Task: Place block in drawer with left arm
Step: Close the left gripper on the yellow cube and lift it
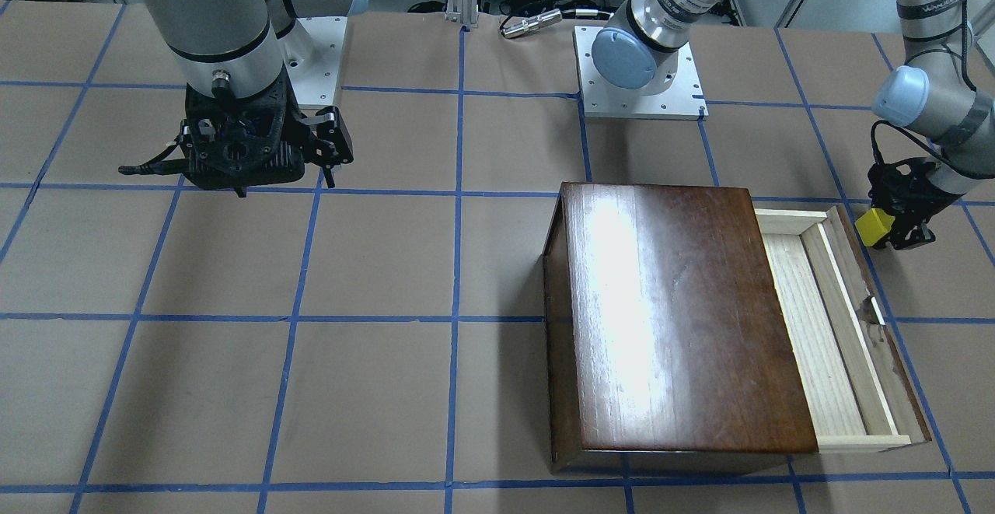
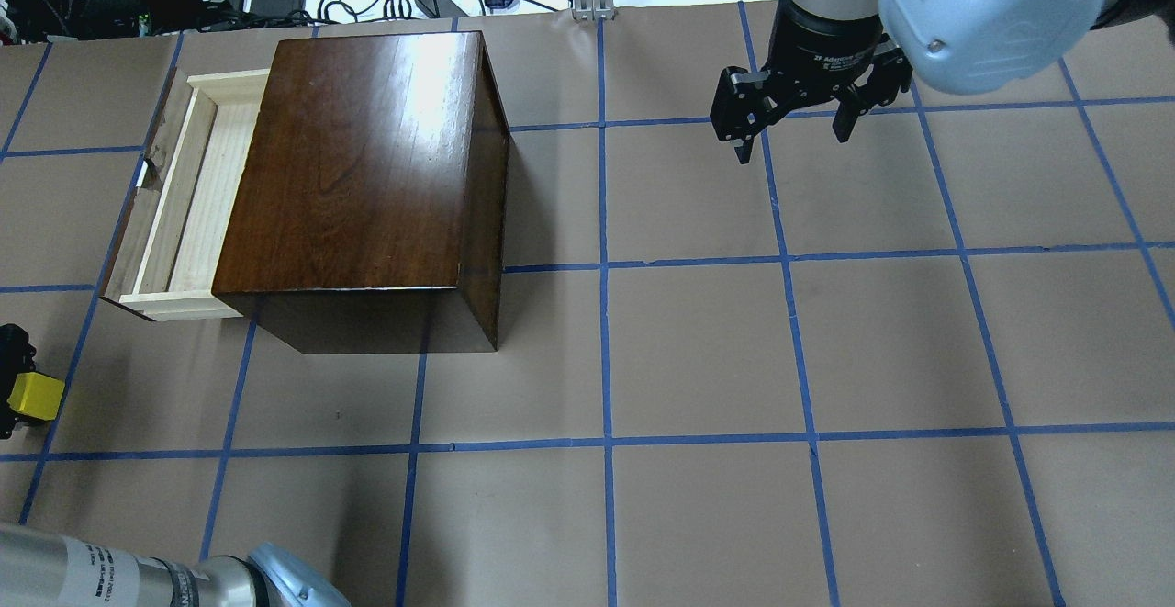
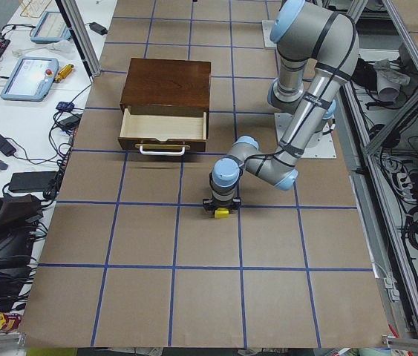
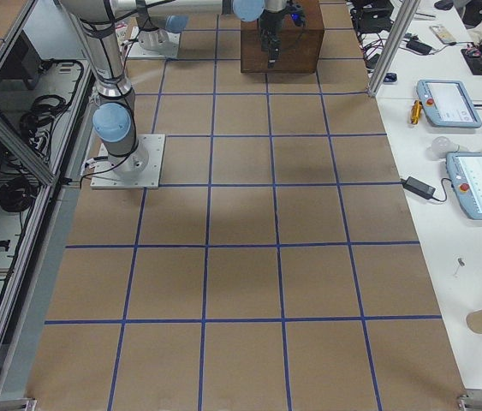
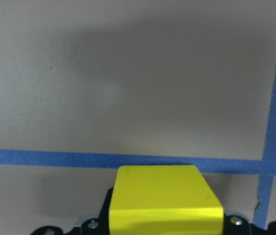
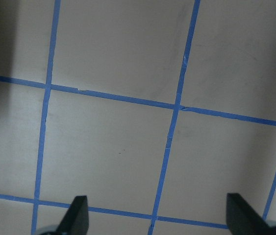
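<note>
Left gripper [image 1: 892, 226] is pinching the block [image 1: 874, 226], with the yellow cube clamped between its fingers. The left wrist view shows the cube filling the bottom centre, square in the grip. The gripper points down, low over the table [image 1: 373, 265]; whether the block is off the paper or touching it cannot be told.

The block is outside the drawer [image 1: 808, 327], just beside the robot-side end of its dark front panel and on the panel's outer side. It is not yet over the tray.

The drawer is pulled out of the wooden box [image 1: 676, 312] toward the robot's left, leaving the pale floor exposed from above. That is probably why it is open: a drop from above needs no further opening. The handle [image 3: 163, 149] sticks out from the front panel, so a low, straight carry risks clipping the panel or handle.

Step judged: block grasped, transport to the drawer pending. The next move likely needs a lift above the panel rim, then a shift over the tray floor before release.

Right gripper [image 2: 794, 134] hangs with fingers spread and nothing between them. It is well apart from the box on the other half of the table, probably parked out of the way.
</note>
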Available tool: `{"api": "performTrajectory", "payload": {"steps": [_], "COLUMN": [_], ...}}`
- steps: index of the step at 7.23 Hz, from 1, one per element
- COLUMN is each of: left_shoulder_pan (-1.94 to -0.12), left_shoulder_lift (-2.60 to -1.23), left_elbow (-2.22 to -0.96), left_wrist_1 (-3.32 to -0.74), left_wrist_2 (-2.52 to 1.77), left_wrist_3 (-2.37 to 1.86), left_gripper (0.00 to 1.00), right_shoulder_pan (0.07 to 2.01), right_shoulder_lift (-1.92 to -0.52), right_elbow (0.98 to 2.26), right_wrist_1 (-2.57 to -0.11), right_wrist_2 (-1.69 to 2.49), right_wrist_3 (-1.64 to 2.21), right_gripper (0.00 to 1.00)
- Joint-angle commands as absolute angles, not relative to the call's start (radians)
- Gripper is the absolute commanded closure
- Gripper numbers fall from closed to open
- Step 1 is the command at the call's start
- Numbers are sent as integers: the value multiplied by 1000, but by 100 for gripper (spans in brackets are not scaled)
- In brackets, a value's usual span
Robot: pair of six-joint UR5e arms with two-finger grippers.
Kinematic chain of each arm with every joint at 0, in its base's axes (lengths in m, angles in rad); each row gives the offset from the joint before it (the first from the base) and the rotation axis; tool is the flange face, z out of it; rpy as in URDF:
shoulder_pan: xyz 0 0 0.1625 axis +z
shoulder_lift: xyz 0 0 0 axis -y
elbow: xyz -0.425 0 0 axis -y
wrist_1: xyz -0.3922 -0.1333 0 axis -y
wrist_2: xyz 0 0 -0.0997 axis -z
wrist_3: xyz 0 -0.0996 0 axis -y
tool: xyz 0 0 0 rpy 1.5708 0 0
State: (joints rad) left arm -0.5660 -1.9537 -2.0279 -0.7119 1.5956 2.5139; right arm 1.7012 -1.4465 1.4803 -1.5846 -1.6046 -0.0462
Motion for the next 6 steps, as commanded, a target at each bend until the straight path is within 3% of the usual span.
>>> {"api": "performTrajectory", "payload": {"steps": [1,4,6], "left_shoulder_pan": [-566,-578,-651], "left_shoulder_lift": [-1944,-1841,-1793], "left_elbow": [-2026,-1939,-1730], "left_wrist_1": [-712,-834,-1086], "left_wrist_2": [1595,1577,1545], "left_wrist_3": [2514,2412,2320], "left_gripper": [100,100,100], "right_shoulder_pan": [1701,1701,1701], "right_shoulder_lift": [-1447,-1447,-1447], "right_elbow": [1480,1480,1480], "right_wrist_1": [-1585,-1585,-1585], "right_wrist_2": [-1605,-1605,-1605], "right_wrist_3": [-48,-46,-46], "right_gripper": [0,0,0]}}
